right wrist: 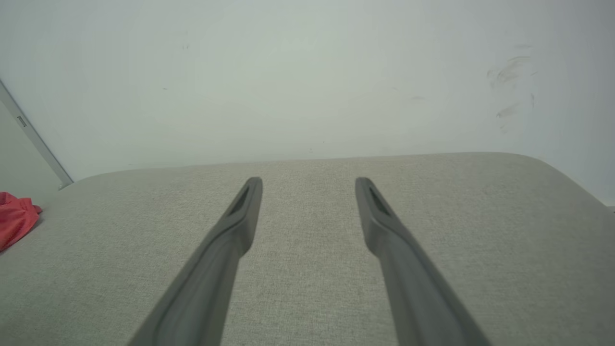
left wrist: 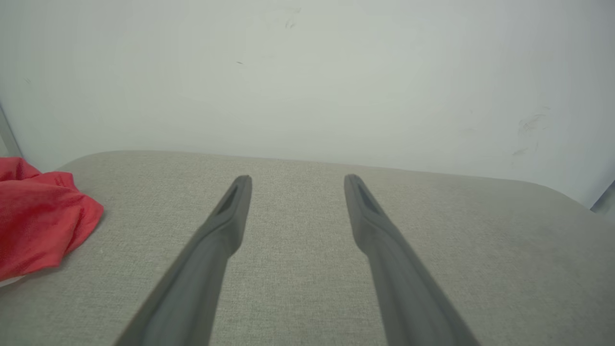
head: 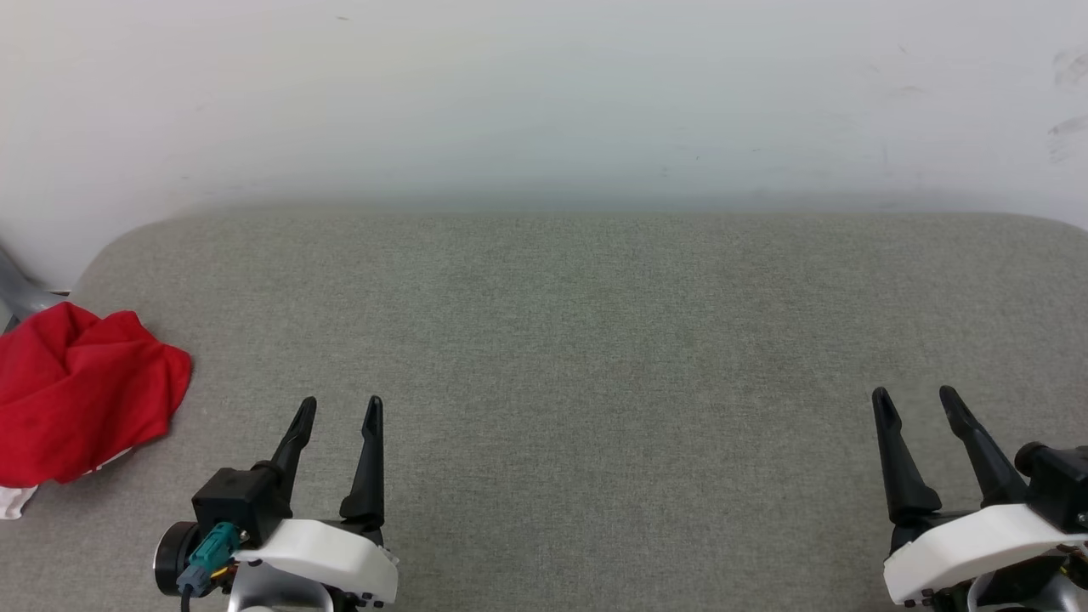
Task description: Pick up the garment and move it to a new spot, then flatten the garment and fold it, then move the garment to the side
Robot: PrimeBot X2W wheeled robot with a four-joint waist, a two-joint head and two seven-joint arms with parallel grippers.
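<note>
lying bunched at the far left edge of the head view, the crumpled red cloth garment (head: 81, 391) rests in a heap on a grey-beige woven padded surface (head: 544, 340). a sliver of white cloth peeks out under its lower edge. its front is folded out of sight, so any print on it cannot be read. just behind the heap, a slanted grey metal bar (head: 17, 293) leans at the edge of the picture.

right of the heap and apart from it, the left gripper (head: 341, 401) is held level well above the near part of the padding. its two long dark fingers point away toward the wall and are spread wide with nothing between them. a teal plug (head: 212, 548) sits in the black block at its wrist, beside a smooth white wrist shell (head: 327, 552). in the left wrist view the red heap lies off to the left of the fingers, clear of both.

the broad middle of the padding is bare fabric, with rounded far corners.

at the lower right the right gripper (head: 915, 393) takes the same pose. its fingers point forward with a slight lean to the left, parted wide and holding nothing, well apart from the red heap.

behind everything stands a plain white wall (head: 544, 85). faint dark scuff marks (head: 1067, 127) show toward its right side.
</note>
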